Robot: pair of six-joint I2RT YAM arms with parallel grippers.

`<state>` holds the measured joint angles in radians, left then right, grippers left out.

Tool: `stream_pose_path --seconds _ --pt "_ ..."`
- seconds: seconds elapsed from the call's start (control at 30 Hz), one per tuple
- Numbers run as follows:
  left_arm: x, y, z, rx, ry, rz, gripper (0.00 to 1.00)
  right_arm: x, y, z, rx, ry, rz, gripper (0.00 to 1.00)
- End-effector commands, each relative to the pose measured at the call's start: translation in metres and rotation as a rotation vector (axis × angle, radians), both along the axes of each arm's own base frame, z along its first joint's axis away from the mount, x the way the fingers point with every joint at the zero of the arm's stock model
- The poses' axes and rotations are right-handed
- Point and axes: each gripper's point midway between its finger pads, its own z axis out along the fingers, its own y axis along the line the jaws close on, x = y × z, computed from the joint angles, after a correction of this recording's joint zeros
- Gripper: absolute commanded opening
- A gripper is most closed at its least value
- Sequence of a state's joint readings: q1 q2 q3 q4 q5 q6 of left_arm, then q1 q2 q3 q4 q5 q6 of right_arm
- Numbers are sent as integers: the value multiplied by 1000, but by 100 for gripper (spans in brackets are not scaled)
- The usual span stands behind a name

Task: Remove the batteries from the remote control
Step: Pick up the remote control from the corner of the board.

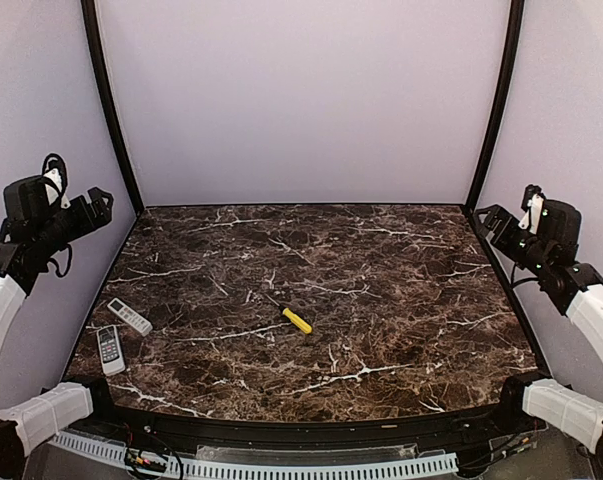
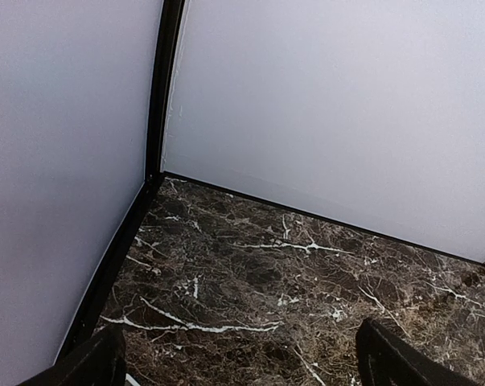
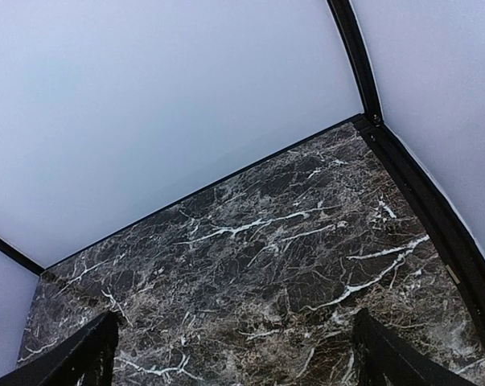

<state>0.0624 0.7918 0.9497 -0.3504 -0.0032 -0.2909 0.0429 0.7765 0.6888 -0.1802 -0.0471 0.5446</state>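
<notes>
Both jaws are standing wide, holding nothing | you should be lowering the left jaws over the remote (image 1: pixel 110 349) at lower left | batteries are not showing.

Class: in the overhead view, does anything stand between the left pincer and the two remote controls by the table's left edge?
Nothing visible does. The left pincer hangs open at the left of the table; the far remote control and near remote control lie unobstructed. The yellow-handled screwdriver lies mid-table, off that path.
</notes>
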Motion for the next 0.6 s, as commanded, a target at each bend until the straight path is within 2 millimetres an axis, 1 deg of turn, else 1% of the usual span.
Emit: stream_pose_path --seconds 0.0,0.07,0.2,0.23,0.33,0.4,0.5,0.57 --pt "0 2 -3 10 20 7 99 2 3 5 17 -23 17 99" --pt "2 1 -5 4 24 4 99 1 6 3 12 -31 34 99" --pt "5 1 -6 -6 27 4 99 -1 9 4 10 -60 55 99" --pt "6 -3 -8 -13 28 -21 99 -2 9 5 7 -66 56 99" --pt "6 -4 -14 -10 45 -27 99 -2 9 10 -26 -98 65 99" --pt "7 -2 -21 -8 78 -15 99 -1 7 15 -81 -133 69 99" --pt "5 5 -31 -40 131 40 99 3 -3 17 -194 -159 33 99" --pt "3 7 -46 -80 187 66 99 7 -8 22 -276 -185 18 99"
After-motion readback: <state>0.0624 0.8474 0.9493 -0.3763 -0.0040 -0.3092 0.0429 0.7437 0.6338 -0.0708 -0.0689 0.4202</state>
